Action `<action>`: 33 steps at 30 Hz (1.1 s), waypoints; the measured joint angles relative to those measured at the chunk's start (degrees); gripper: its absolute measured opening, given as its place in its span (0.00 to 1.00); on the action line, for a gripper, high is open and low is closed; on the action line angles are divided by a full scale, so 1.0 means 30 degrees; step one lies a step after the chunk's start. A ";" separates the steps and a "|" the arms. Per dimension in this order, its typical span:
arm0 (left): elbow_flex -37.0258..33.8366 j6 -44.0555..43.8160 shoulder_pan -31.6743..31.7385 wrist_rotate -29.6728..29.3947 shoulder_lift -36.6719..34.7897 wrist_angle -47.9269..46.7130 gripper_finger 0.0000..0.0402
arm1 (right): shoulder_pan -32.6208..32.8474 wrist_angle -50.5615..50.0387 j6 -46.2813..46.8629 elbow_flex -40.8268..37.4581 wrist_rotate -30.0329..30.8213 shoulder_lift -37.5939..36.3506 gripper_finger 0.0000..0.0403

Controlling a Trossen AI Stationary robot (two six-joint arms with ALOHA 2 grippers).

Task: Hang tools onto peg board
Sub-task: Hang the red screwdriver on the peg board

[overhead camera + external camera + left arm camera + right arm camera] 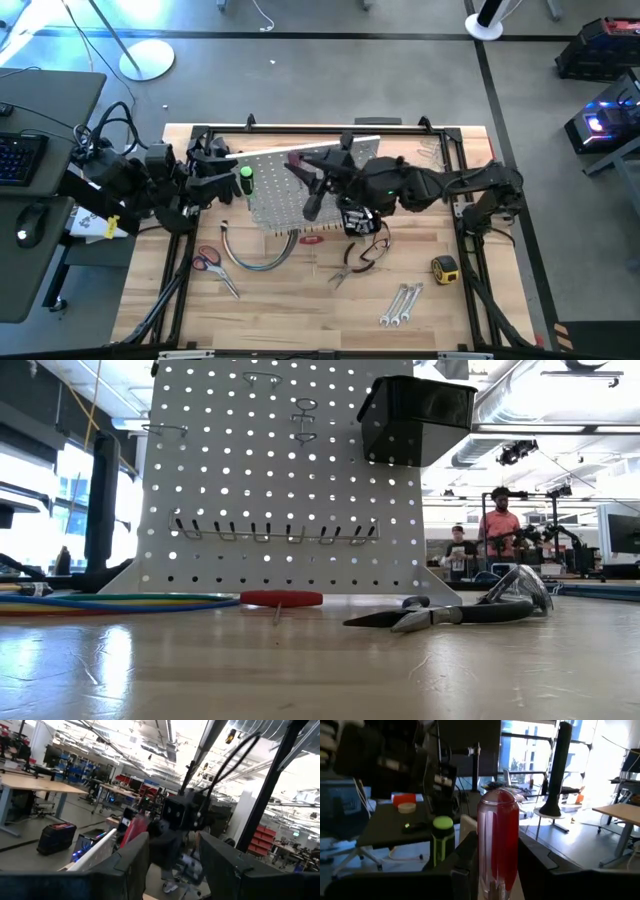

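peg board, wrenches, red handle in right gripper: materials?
Peg board: looks like white-painted sheet metal; flat matte panel, light shows through the holes. Wrenches: bare bright metal, silvery. Red handle: likely translucent glossy plastic; light passes through it.

Glossy translucent red plastic screwdriver handle (498,840), matt white perforated peg board (280,480), pale wood table (300,300).

Overhead view evenly lit; a bright glare patch on the floor (147,58) at upper left, soft shadows under the arms on the table (300,300). Low view backlit: light shines through the peg board (280,480) holes, windows at left are blown out, and the near tabletop is glossy with reflections and out of focus. Left wrist view is blurred, ceiling lights overexposed. Right wrist view: bright windows behind, near fingers (470,855) dark and soft, red handle (498,840) translucent, glowing.
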 joint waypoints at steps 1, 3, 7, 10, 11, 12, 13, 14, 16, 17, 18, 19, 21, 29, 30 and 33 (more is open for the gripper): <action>0.0000 0.0000 0.0000 0.0000 -0.0003 -0.0018 0.41 | -0.0006 -0.0049 0.0006 0.0000 0.0018 0.0141 0.21; 0.0000 0.0000 0.0000 0.0000 0.0000 -0.0020 0.41 | -0.0013 -0.0033 -0.0046 0.0000 0.0036 0.0300 0.21; -0.0002 -0.0146 0.0000 0.0000 0.0000 -0.0097 0.41 | -0.0053 -0.0152 -0.0173 0.0000 0.0562 0.0343 0.21; -0.0006 -0.0335 0.0000 0.0000 0.0000 -0.0311 0.41 | -0.0086 -0.0154 -0.0202 0.0000 0.1374 0.0296 0.21; -0.0007 -0.0450 0.0000 0.0000 0.0000 -0.0425 0.41 | -0.0089 -0.0141 -0.0182 0.0000 0.1547 0.0273 0.21; -0.0007 -0.0503 0.0000 0.0007 0.0000 -0.0542 0.41 | -0.0089 -0.0131 -0.0097 0.0000 0.1655 0.0263 0.21; -0.0007 -0.0505 0.0000 0.0000 0.0000 -0.0590 0.41 | -0.0089 -0.0155 0.0069 0.0000 0.1708 0.0263 0.21; -0.0007 -0.0503 0.0000 0.0000 0.0018 -0.0607 0.41 | -0.0089 -0.0240 0.0280 0.0000 0.1720 0.0263 0.21; -0.0007 -0.0503 0.0000 0.0000 0.0084 -0.0587 0.41 | -0.0089 -0.0356 0.0747 0.0000 0.1778 0.0263 0.21; -0.0007 -0.0503 0.0000 0.0000 0.0098 -0.0612 0.41 | -0.0104 -0.0356 0.0977 0.0000 0.1796 0.0263 0.21; -0.0007 -0.0513 0.0000 0.0000 0.0109 -0.0666 0.41 | -0.0104 -0.0356 0.1100 0.0000 0.1796 0.0263 0.21; -0.0007 -0.0629 0.0000 0.0000 0.0109 -0.0777 0.41 | -0.0110 -0.0383 0.1334 0.0000 0.1802 0.0263 0.21; -0.0007 -0.0848 0.0000 0.0000 0.0095 -0.0932 0.41 | -0.0104 -0.0440 0.1470 0.0000 0.1796 0.0270 0.23; -0.0007 -0.0969 0.0000 0.0000 0.0095 -0.1024 0.41 | -0.0104 -0.0407 0.1489 0.0000 0.1810 0.0270 0.50; -0.0007 -0.0969 0.0000 0.0000 0.0095 -0.1024 0.41 | -0.0067 -0.0407 0.1468 0.0000 0.1816 0.0270 0.51; -0.0007 -0.0962 0.0000 0.0000 0.0095 -0.1041 0.41 | 0.0116 -0.0407 0.1449 0.0000 0.1835 0.0270 0.51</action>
